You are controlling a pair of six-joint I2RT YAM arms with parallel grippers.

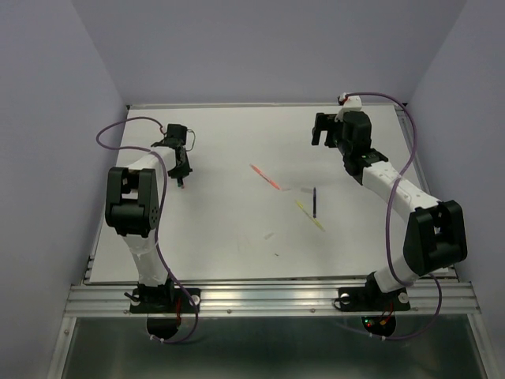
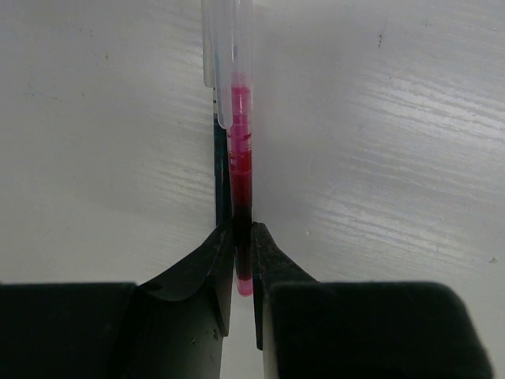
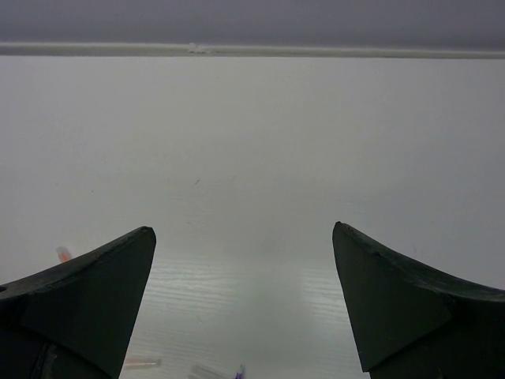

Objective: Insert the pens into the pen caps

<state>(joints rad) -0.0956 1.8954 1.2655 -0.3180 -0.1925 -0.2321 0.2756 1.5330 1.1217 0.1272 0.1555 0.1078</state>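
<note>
The left tool point(image 2: 243, 233) is nearly closed, pinching a red pen point(image 2: 241, 158) close to its rear end. The pen runs straight ahead from the jaws, and its front end sits inside a translucent pen cap point(image 2: 229, 47). The right tool point(image 3: 242, 229) is spread wide with nothing in it, hanging over the bare worktop point(image 3: 252, 142). An orange-pink pen point(image 1: 265, 177), a dark blue pen point(image 1: 315, 202) and a yellow pen point(image 1: 310, 215) lie loose between the two tools, nearer the right one.
</note>
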